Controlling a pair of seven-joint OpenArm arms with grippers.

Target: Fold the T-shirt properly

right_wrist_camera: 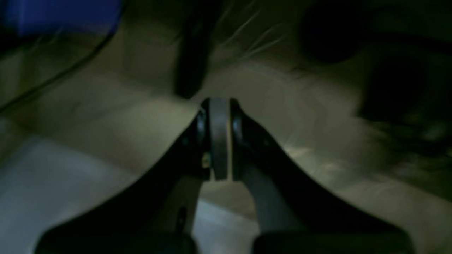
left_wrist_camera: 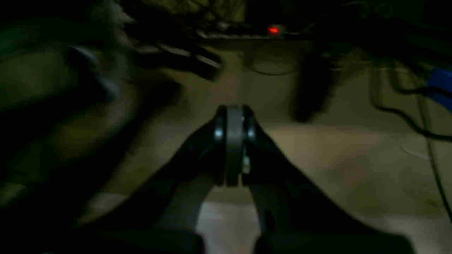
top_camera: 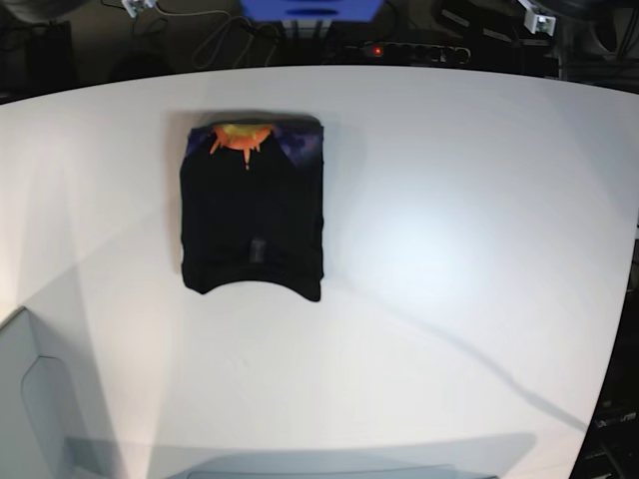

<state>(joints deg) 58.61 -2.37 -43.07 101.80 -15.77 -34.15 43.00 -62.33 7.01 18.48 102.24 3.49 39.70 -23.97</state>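
Observation:
The black T-shirt (top_camera: 253,215) lies folded into a neat rectangle on the white table (top_camera: 479,200), left of centre in the base view. An orange and purple-blue print (top_camera: 243,137) shows along its far edge, and a small greyish tag (top_camera: 257,247) shows near its middle. Neither gripper appears over the table in the base view. In the dim, blurred left wrist view, my left gripper (left_wrist_camera: 235,116) is shut and empty. In the right wrist view, my right gripper (right_wrist_camera: 219,106) is shut and empty. The shirt shows in neither wrist view.
A power strip with a red light (top_camera: 404,50) and cables lie behind the table's far edge; the light also shows in the left wrist view (left_wrist_camera: 273,30). A blue object (top_camera: 310,10) stands at the back centre. A grey robot part (top_camera: 30,399) fills the near left corner.

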